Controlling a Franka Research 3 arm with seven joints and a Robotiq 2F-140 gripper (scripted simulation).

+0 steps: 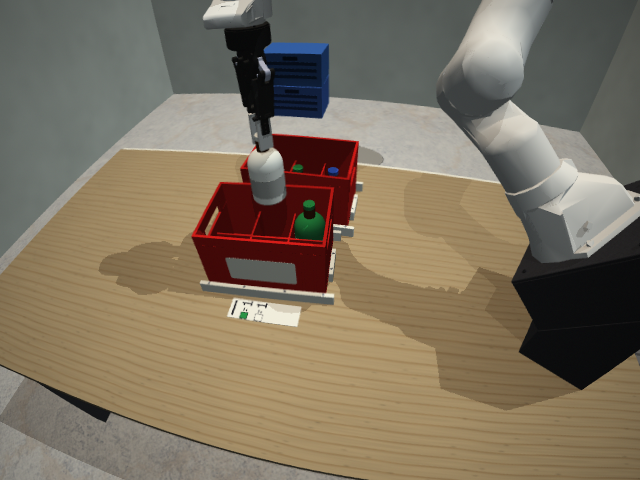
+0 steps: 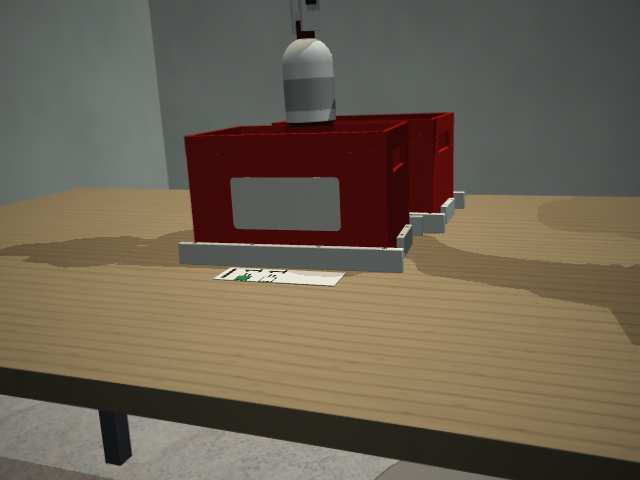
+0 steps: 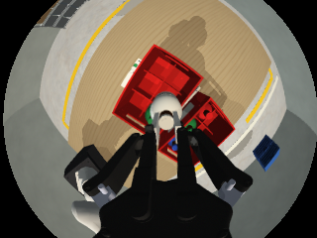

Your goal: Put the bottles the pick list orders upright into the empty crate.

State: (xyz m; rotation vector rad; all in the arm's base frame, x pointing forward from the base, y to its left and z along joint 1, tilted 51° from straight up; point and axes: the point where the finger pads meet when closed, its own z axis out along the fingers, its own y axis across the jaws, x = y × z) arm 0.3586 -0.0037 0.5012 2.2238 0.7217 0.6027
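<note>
Up high, the fingers point(image 1: 262, 135) point(image 2: 306, 18) pinch the top of a white bottle point(image 1: 267, 176) point(image 2: 309, 81) point(image 3: 166, 105). It hangs over the front red crate point(image 1: 263, 239) point(image 2: 211, 191) point(image 3: 134, 76). One green bottle point(image 1: 309, 226) point(image 3: 149, 117) stands in that crate's corner. Green and blue tops poke up in the back red crate point(image 1: 343, 186) point(image 2: 421, 165) point(image 3: 225, 124). The paper strip point(image 1: 284, 314) point(image 2: 310, 277) point(image 3: 127, 78) lies on the tabletop point(image 1: 320, 392) point(image 2: 310, 351) point(image 3: 233, 45), just beside the front red crate.
</note>
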